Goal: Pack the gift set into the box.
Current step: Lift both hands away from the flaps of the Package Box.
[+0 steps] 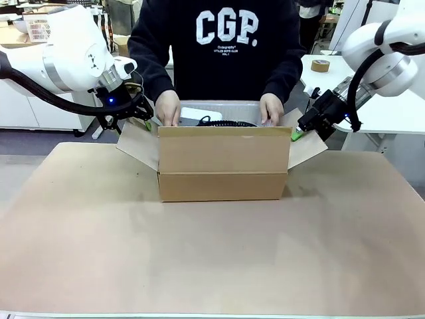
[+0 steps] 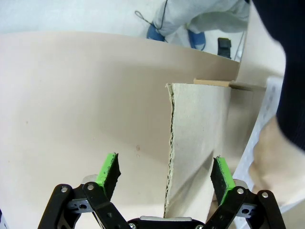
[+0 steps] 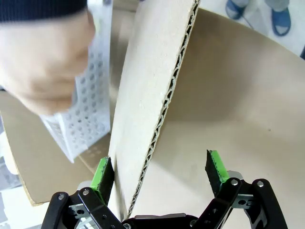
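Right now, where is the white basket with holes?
Front view: the person's hands hold the basket at the mouth of the open box, mid-table, between the left pincer and right pincer.

The desk [image 1: 212,252] is covered in plain tan paper. Beyond the desk's far edge stands a person in a dark sweatshirt [image 1: 226,56] with white "CGP." lettering. Past the desk's far right corner a roll of brown tape [image 1: 321,65] lies on a white side desk [image 1: 392,113]. Past the desk's far left corner sits a white lattice basket [image 1: 36,28]
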